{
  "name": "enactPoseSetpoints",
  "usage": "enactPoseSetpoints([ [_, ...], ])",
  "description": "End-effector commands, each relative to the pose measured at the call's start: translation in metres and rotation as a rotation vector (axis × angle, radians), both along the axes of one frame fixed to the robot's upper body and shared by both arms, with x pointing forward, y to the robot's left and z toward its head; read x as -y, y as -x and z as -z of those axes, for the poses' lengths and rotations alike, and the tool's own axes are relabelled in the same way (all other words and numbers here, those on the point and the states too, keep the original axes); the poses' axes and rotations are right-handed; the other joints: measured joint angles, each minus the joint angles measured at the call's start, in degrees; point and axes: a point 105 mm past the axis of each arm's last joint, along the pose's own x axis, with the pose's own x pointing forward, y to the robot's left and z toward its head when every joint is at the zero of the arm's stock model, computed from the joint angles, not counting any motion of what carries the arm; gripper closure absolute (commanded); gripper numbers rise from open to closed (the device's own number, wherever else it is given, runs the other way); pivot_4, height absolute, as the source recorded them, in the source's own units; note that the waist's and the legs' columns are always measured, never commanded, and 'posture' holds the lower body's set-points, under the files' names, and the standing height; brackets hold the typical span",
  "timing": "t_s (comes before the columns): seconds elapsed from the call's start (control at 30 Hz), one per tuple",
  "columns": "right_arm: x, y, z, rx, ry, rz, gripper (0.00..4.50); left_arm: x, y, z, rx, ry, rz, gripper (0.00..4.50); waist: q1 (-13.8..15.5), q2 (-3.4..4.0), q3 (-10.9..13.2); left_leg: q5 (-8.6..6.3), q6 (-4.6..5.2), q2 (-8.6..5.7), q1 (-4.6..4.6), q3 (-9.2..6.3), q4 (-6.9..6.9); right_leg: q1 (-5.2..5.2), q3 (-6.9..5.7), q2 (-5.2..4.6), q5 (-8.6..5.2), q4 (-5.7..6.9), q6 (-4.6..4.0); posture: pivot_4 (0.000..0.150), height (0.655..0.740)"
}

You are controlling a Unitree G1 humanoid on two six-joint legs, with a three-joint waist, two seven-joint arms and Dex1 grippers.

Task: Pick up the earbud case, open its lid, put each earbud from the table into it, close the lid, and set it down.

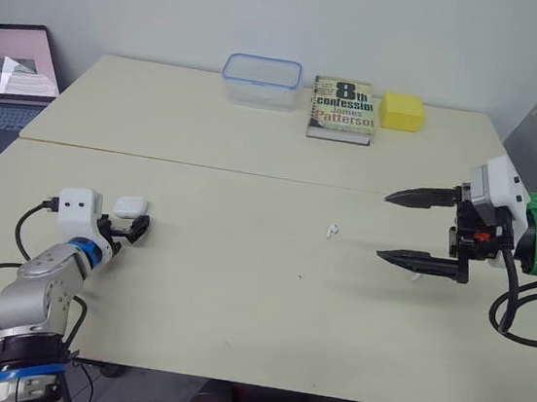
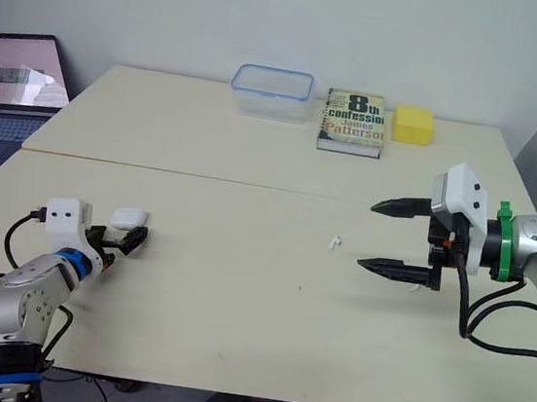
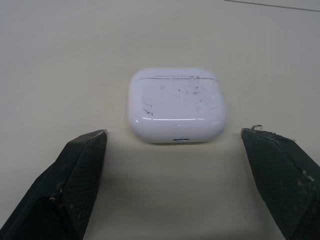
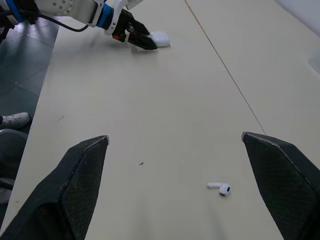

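Note:
The white earbud case [image 3: 176, 105] lies shut on the cream table [image 1: 237, 295] at the near left. My left gripper [image 3: 174, 136] is open, low over the table, with one black finger on each side of the case's near end and not touching it. One white earbud [image 1: 331, 230] lies near the table's middle. My right gripper [image 1: 383, 227] hovers open to the right of that earbud, fingers pointing left. A small white bit [image 1: 419, 275], perhaps a second earbud, peeks out below its lower finger. The right wrist view also shows the earbud [image 4: 220, 187] and, far off, the case [image 4: 160, 38].
Along the table's far edge stand a clear plastic box with a blue rim [image 1: 262, 81], a paperback book [image 1: 342, 109] and a yellow sponge [image 1: 402, 111]. An open laptop [image 1: 11, 62] sits off the table to the far left. A seam [image 1: 204, 165] runs across the tabletop.

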Motion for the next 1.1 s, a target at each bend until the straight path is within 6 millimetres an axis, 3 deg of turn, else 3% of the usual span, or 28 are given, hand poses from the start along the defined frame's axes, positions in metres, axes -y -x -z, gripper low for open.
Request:
enactPoseSetpoints([
  [0.03, -0.006, 0.004, -0.008, 0.038, -0.006, -0.029, 0.02, -0.003, -0.007, -0.004, 0.001, -0.013, -0.008, 0.0, 0.01, 0.0, 0.0, 0.0, 0.0, 0.0, 0.01, -0.01, 0.0, 0.01, -0.01, 0.0, 0.0, 0.01, 0.0, 0.15, 0.74],
  [0.43, -0.012, 0.005, -0.007, 0.041, -0.006, -0.053, 0.02, 0.004, -0.018, -0.001, -0.053, 0.002, 0.054, 0.0, -0.01, 0.0, 0.0, 0.01, -0.01, -0.02, 0.0, -0.01, 0.02, 0.01, -0.01, -0.02, 0.03, 0.01, 0.03, 0.15, 0.74],
  [0.53, -0.013, 0.005, -0.007, 0.04, -0.005, -0.054, 0.0, 0.005, -0.017, 0.002, -0.072, -0.017, 0.062, 0.52, -0.01, 0.0, 0.0, 0.0, -0.01, -0.02, 0.01, 0.0, 0.02, 0.01, 0.0, -0.03, 0.03, 0.01, 0.03, 0.15, 0.74],
  [0.67, -0.013, 0.005, -0.007, 0.041, -0.005, -0.055, 0.0, 0.0, -0.013, 0.005, -0.093, -0.055, 0.062, 1.66, 0.0, 0.01, 0.0, 0.0, -0.01, -0.03, 0.01, 0.0, 0.02, 0.02, 0.0, -0.04, 0.04, 0.0, 0.03, 0.15, 0.74],
  [0.83, -0.011, 0.005, -0.006, 0.04, -0.002, -0.043, 0.0, -0.003, 0.001, 0.008, -0.1, -0.132, 0.134, 1.74, -0.4, 0.04, -0.02, 0.0, 0.0, -0.01, 0.02, 0.05, 0.0, -0.02, 0.08, -0.04, 0.04, -0.01, 0.03, 0.15, 0.74],
  [0.9, -0.01, 0.004, -0.005, 0.032, -0.007, -0.028, 0.0, 0.013, 0.006, 0.004, -0.048, -0.155, 0.254, 1.74, -0.69, 0.04, -0.03, 0.0, 0.0, 0.0, 0.05, 0.06, -0.01, -0.05, 0.21, -0.05, 0.04, -0.01, 0.03, 0.15, 0.74],
  [1.1, -0.011, 0.008, 0.005, -0.078, -0.048, 0.019, 0.0, 0.119, 0.024, -0.022, 0.196, -0.216, 0.77, 1.74, 0.87, 0.04, -0.02, 0.0, 0.01, -0.15, -0.09, 0.02, 0.05, -0.02, 0.21, -0.33, 0.05, -0.07, 0.01, 0.15, 0.74],
])
